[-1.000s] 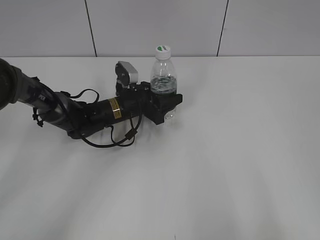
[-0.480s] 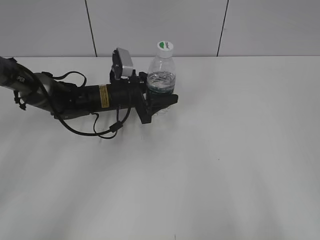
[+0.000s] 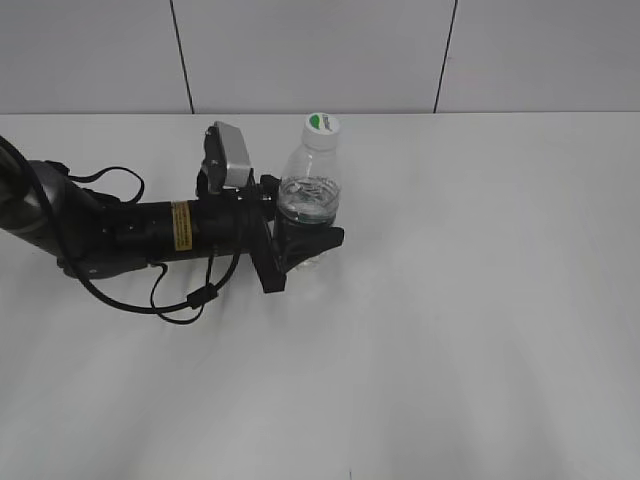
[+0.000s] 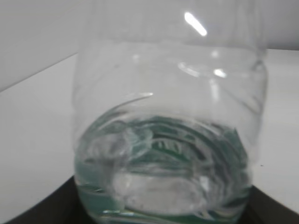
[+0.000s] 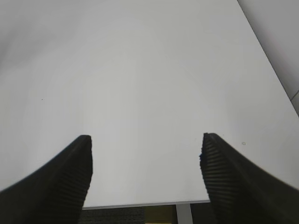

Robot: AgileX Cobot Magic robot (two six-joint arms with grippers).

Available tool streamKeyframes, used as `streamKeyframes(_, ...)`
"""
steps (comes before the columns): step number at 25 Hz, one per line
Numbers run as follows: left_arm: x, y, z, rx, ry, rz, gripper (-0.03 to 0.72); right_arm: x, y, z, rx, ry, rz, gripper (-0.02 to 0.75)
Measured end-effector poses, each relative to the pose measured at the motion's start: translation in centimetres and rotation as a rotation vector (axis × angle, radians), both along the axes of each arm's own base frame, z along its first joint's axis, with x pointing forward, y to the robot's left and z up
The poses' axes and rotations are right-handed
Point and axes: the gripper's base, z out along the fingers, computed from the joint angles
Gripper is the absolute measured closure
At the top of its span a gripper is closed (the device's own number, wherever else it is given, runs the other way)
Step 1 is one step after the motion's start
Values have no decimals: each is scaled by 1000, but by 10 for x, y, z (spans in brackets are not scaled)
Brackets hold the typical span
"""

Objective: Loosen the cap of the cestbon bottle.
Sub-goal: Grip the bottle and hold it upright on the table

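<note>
The cestbon bottle point(image 3: 311, 190) is seen near the back of the white tabletop point(image 3: 480, 300), left of centre, tilted slightly, with the cap point(image 3: 321, 124) seated on its neck. Its lower body is clamped by the left tool point(image 3: 300, 245), which is carried by an arm lying low along the tabletop. In the left wrist view the clear body fills the picture. The right tool point(image 5: 145, 172) is held spread apart over bare tabletop, with nothing between its fingers point(image 5: 70, 177).
</note>
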Motion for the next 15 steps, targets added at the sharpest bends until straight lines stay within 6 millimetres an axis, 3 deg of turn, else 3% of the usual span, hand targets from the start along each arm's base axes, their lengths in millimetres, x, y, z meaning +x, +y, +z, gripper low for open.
streamKeyframes(7,-29,-22,-6,20,22,-66,287,0,0,0,0,0,0,186)
streamKeyframes(15,-32,-31,-15,1,54,-32,287,0,0,0,0,0,0,186)
